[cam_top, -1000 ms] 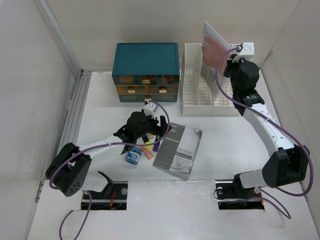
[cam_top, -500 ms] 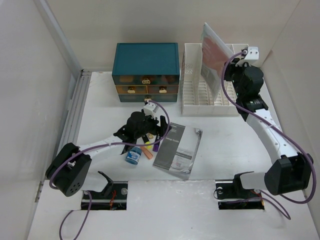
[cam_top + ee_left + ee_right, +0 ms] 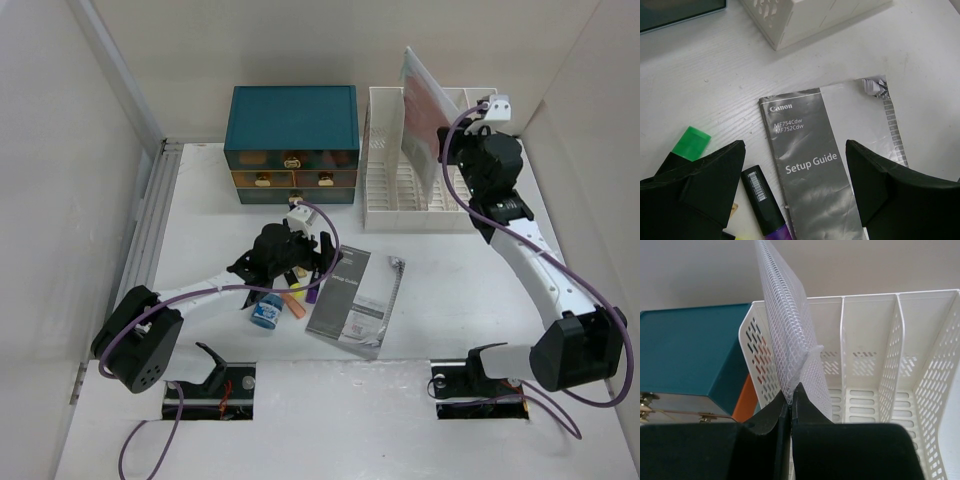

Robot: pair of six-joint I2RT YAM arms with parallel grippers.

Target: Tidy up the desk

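My right gripper (image 3: 791, 396) is shut on the edge of a white mesh document pouch (image 3: 785, 330), which it holds upright over the left slots of the white file rack (image 3: 920, 385). In the top view the pouch (image 3: 420, 95) shows orange contents and leans above the rack (image 3: 385, 200). My left gripper (image 3: 795, 185) hangs open above a grey Canon setup guide (image 3: 815, 175); a black and purple marker (image 3: 762, 200) lies between its fingers, untouched. The guide (image 3: 355, 300) lies in the middle of the table.
A teal drawer chest (image 3: 292, 142) stands at the back beside the rack. By the left gripper lie a green-capped marker (image 3: 691, 142), an orange marker (image 3: 294, 302) and a small blue-lidded jar (image 3: 266, 313). Walls stand close at the left, back and right.
The right gripper has shifted a little with the mesh pouch, tilting it more over the rack's left slots. The left arm has not moved.
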